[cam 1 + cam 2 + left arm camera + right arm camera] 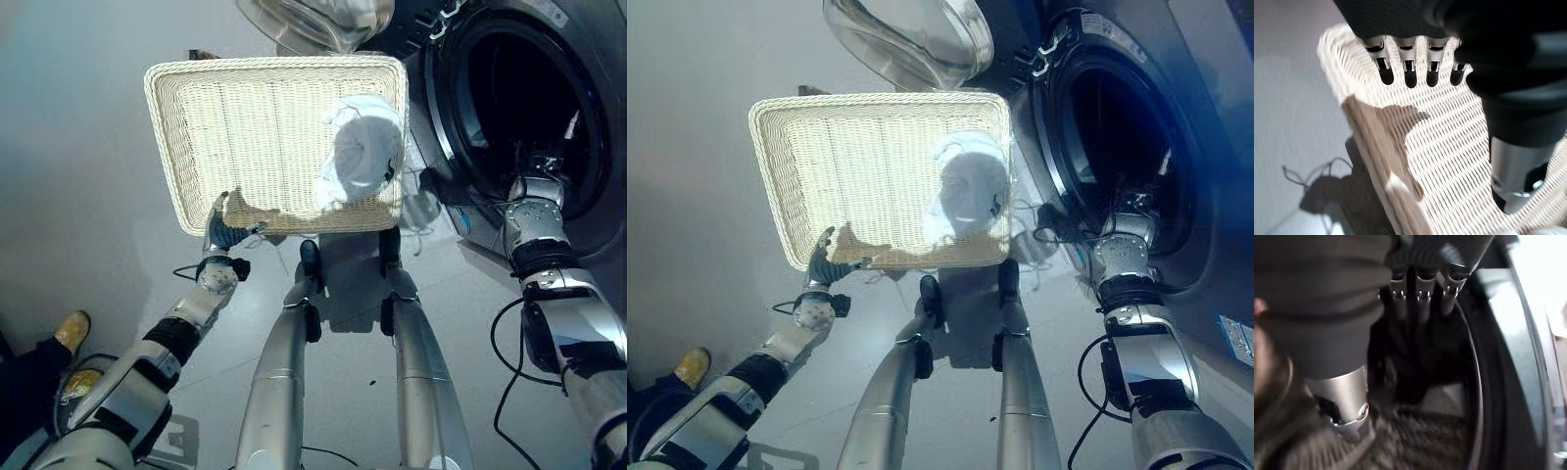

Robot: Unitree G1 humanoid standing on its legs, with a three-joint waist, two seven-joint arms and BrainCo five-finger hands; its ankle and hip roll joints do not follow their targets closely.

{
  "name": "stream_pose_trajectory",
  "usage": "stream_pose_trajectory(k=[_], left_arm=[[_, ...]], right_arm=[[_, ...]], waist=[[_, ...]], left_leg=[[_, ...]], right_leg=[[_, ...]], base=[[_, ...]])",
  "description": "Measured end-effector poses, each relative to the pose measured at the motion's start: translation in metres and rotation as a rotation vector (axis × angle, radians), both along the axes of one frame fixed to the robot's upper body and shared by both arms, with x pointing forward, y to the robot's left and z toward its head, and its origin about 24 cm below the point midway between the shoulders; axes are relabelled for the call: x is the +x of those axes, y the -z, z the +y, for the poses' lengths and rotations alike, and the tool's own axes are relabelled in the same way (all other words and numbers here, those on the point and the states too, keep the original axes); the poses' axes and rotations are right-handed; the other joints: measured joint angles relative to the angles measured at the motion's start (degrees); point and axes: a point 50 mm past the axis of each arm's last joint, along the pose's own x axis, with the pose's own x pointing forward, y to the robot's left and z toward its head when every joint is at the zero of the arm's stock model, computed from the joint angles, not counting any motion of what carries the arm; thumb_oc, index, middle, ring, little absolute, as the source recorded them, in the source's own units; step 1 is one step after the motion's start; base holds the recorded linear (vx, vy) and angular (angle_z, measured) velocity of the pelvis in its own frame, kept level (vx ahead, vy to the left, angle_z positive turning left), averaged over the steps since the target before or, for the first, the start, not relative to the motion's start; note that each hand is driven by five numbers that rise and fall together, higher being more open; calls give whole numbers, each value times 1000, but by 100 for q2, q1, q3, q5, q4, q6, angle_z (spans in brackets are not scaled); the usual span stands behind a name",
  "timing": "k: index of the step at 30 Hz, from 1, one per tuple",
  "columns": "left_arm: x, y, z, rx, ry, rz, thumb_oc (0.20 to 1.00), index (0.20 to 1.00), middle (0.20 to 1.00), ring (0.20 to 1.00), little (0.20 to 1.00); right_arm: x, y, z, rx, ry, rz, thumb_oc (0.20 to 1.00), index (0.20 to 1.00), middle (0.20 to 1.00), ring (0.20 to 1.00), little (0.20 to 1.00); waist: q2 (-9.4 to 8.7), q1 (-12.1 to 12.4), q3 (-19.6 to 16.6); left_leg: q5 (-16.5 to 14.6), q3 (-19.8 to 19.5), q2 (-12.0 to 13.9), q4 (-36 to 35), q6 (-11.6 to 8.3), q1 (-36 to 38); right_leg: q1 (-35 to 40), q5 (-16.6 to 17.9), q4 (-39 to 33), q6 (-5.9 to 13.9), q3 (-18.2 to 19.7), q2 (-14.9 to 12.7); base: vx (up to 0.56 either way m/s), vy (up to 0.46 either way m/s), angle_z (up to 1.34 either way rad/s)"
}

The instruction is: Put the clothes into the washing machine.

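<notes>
- one white bunched-up cloth [361, 152], down in the cream woven rectangle basket [167, 147], at the side next to the dark grey washing machine [446, 117]. not in the drum yet.
- why so close to the machine?
- short trip that way, likely. round see-through door [313, 20] swung wide open too, ready for clothes.
- and the left hand [223, 230]?
- up over the near corner of the basket, fingers [1410, 73] out straight and loose, holding nothing. maybe ready to reach for the cloth, or to stop the basket sliding.
- right hand [534, 211]?
- poked in at the low edge of the round hole. dark in there, but the fingers are spread open, not grabbing.
- next?
- probably pick up the white cloth, then into the hole.
</notes>
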Motion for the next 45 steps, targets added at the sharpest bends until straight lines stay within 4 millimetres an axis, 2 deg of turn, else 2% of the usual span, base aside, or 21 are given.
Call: stream_pose_trajectory(k=[3,5,6,7,8,9,11,14,18,21,22,25,29,33,34,37,41,45], left_arm=[[-9,5,10,-184,-40,-21,1000,1000,1000,1000,1000],[-24,21,25,-330,-114,-23,1000,1000,1000,1000,1000],[-30,28,30,-381,-148,-22,1000,1000,1000,1000,1000],[-44,43,39,-483,-226,-24,1000,1000,1000,1000,1000],[-51,52,43,-525,-263,-16,1000,1000,1000,1000,1000],[-62,66,47,-571,-311,10,1000,1000,1000,1000,1000],[-79,83,47,-655,-388,11,1000,1000,1000,1000,1000],[-90,97,42,-735,-461,23,1000,1000,1000,1000,1000],[-94,104,39,-736,-487,66,1000,1000,1000,1000,1000],[-97,112,38,-703,-503,130,1000,1000,1000,1000,1000],[-98,116,36,-688,-498,166,1000,1000,1000,1000,1000],[-101,124,31,-687,-478,224,1000,1000,1000,1000,1000],[-105,140,25,-687,-389,339,1000,1000,1000,1000,1000],[-102,144,16,-660,-258,398,1000,1000,1000,1000,1000],[-99,143,12,-658,-221,402,1000,1000,1000,1000,1000],[-89,137,6,-655,-158,391,1000,1000,1000,1000,1000],[-74,124,3,-624,-88,363,1000,1000,1000,1000,1000],[-60,113,-4,-606,-44,343,1000,1000,1000,1000,1000]], right_arm=[[-4,14,6,-197,-45,37,1000,1000,1000,1000,1000],[-11,40,12,-337,-57,99,1000,1000,1000,1000,1000],[-13,45,16,-373,-66,106,1000,1000,1000,1000,1000],[-18,62,21,-415,-85,135,1000,1000,1000,1000,1000],[-21,72,23,-423,-96,150,1000,1000,1000,1000,1000],[-28,94,22,-410,-109,198,1000,1000,1000,1000,1000],[-36,115,29,-356,-136,199,1000,1000,1000,1000,1000],[-44,134,44,-323,-169,217,1000,1000,1000,1000,1000],[-47,125,65,-538,-145,246,1000,1000,1000,1000,1000],[-50,111,82,-841,-67,283,1000,1000,1000,1000,1000],[-53,102,90,-1029,9,278,1000,1000,1000,1000,1000],[-56,93,97,-1290,122,264,1000,1000,1000,1000,1000],[-51,86,94,-1719,303,314,1000,1000,1000,1000,1000],[-40,63,96,-1912,463,293,1000,1000,1000,1000,1000],[-37,53,99,-1947,515,274,1000,1000,1000,1000,1000],[-31,41,107,-2037,594,245,1000,1000,1000,1000,1000],[-17,39,118,-2204,649,259,1000,1000,1000,1000,1000],[-6,51,111,-2351,640,379,1000,1000,1000,1000,1000]], waist=[[2,20,-1],[2,50,-1],[2,51,-1],[3,75,-1],[3,71,-1],[3,94,-1],[3,131,-1],[5,153,-2],[6,152,-2],[6,153,-2],[5,150,-2],[4,138,-3],[0,141,-2],[-1,150,-3],[-1,156,-3],[-1,161,-3],[-1,176,-3],[1,324,-2]], left_leg=[[159,-133,12,-276,-105,74],[195,-167,37,-409,-140,141],[218,-176,37,-461,-139,175],[236,-197,40,-530,-142,210],[247,-211,42,-569,-155,233],[283,-234,44,-619,-168,277],[292,-275,48,-697,-180,381],[327,-348,40,-823,-194,507],[385,-418,31,-871,-218,476],[406,-422,7,-908,-194,477],[430,-432,-10,-935,-173,482],[437,-454,-28,-946,-162,489],[443,-545,-44,-963,-153,581],[461,-576,-43,-957,-133,575],[472,-577,-44,-958,-125,571],[489,-580,-48,-961,-114,560],[532,-720,-58,-967,-115,483],[604,-765,-43,-985,-108,464]], right_leg=[[35,-17,-65,-79,-148,24],[68,-51,-76,-123,-188,54],[82,-59,-87,-134,-202,56],[95,-70,-86,-146,-236,56],[105,-75,-86,-165,-242,59],[135,-94,-83,-197,-259,65],[230,-135,-90,-210,-317,60],[329,-203,-83,-178,-390,46],[322,-240,-67,-178,-484,15],[321,-240,-68,-169,-492,-8],[322,-241,-72,-163,-504,-25],[347,-248,-77,-143,-531,-48],[503,-261,-112,-124,-620,-74],[563,-266,-135,-116,-714,-92],[572,-266,-135,-115,-720,-103],[587,-275,-135,-99,-735,-115],[598,-298,-135,-68,-762,-105],[673,-323,-163,-56,-772,-78]], base=[[-19,11,19],[-22,33,5],[0,0,0],[-8,21,3],[-3,21,5],[-8,33,6],[-22,61,8],[-38,94,13],[-32,119,12],[-26,129,4],[-19,128,4],[-18,112,6],[-20,94,9],[-1,100,11],[6,89,10],[0,60,7],[-1,8,17],[5,-17,19]])
